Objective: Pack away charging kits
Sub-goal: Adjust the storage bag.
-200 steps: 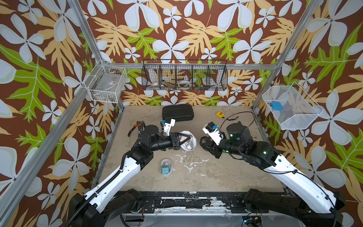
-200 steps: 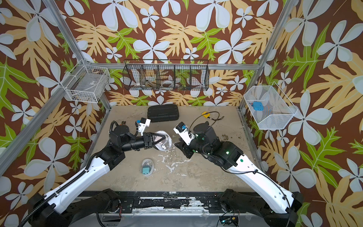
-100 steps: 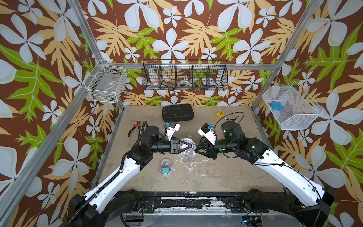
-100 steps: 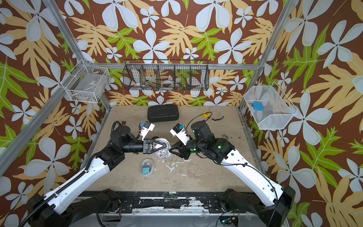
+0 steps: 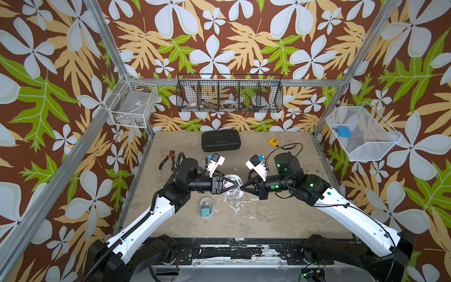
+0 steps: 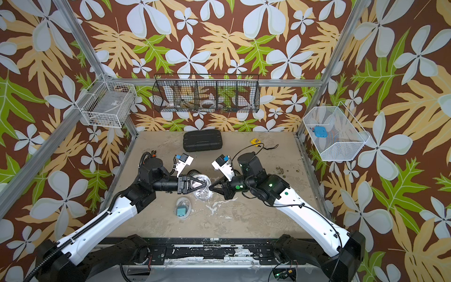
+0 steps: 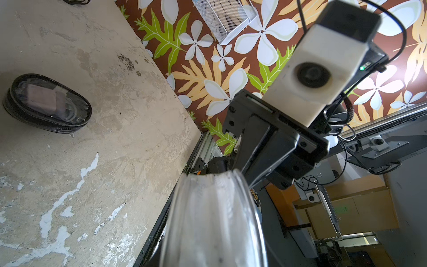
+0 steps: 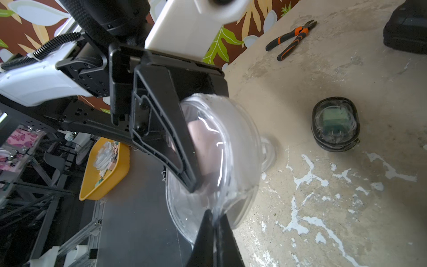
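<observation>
In both top views a clear oval case (image 5: 233,187) (image 6: 202,189) hangs well above mid-table. My left gripper (image 5: 237,183) is shut on it from the left. In the right wrist view one left finger (image 8: 161,129) lies across the case (image 8: 221,148), and a dusty-pink plug (image 8: 196,138) shows inside. My right gripper (image 5: 242,188) (image 8: 215,218) is shut on the case's near edge. The case (image 7: 212,219) hides the left jaws in the left wrist view. A second oval case with a teal plug (image 5: 206,210) (image 8: 335,123) lies on the table. A black-rimmed case (image 7: 46,104) lies behind the right wrist.
At the back lie a large black ribbed case (image 5: 220,144), pliers (image 5: 168,160) and a yellow tape measure (image 5: 273,141). A black wire basket (image 5: 229,94) hangs on the back wall and a white one (image 5: 133,107) on the left. The right one (image 5: 361,136) holds a blue block (image 5: 343,131).
My right gripper swung in from the right toward the clear case and closed on its edge. The left gripper kept hold of the case and turned it slightly.
</observation>
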Controlling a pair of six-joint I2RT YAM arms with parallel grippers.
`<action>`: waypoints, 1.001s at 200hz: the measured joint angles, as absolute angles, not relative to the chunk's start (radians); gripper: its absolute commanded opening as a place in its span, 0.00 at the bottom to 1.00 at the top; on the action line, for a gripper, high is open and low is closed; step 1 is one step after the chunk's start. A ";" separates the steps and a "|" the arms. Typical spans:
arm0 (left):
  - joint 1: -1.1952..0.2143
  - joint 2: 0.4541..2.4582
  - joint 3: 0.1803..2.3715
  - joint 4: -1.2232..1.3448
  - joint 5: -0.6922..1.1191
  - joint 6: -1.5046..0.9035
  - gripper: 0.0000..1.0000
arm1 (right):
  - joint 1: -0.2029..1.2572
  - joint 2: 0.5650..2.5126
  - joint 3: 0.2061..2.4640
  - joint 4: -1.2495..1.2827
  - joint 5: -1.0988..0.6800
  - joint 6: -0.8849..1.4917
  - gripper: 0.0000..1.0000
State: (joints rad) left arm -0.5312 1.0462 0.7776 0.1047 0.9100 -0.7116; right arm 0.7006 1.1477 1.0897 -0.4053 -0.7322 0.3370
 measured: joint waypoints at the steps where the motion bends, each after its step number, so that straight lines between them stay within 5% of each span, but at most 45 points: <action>1: -0.531 1.045 0.776 0.108 0.910 -0.713 0.42 | 0.701 1.147 1.087 -0.403 -0.733 0.343 0.00; 29: -0.531 0.994 0.682 0.220 0.869 -0.824 0.55 | 0.702 1.140 1.038 -0.294 -0.741 0.461 0.00; 90: -0.538 0.952 0.604 0.478 0.819 -1.031 0.56 | 0.702 1.105 0.965 -0.097 -0.747 0.675 0.00; 170: -0.542 0.950 0.564 0.558 0.737 -1.145 0.13 | 0.702 1.103 0.973 -0.059 -0.725 0.725 0.00; 200: -0.542 0.951 0.558 0.592 0.702 -1.215 0.13 | 0.704 1.052 0.997 -0.112 -0.705 0.692 0.18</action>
State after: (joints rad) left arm -0.5419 0.9512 0.5575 0.5919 0.7021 -1.2148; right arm 0.7040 1.0519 0.9970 -0.1123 -0.7048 0.6922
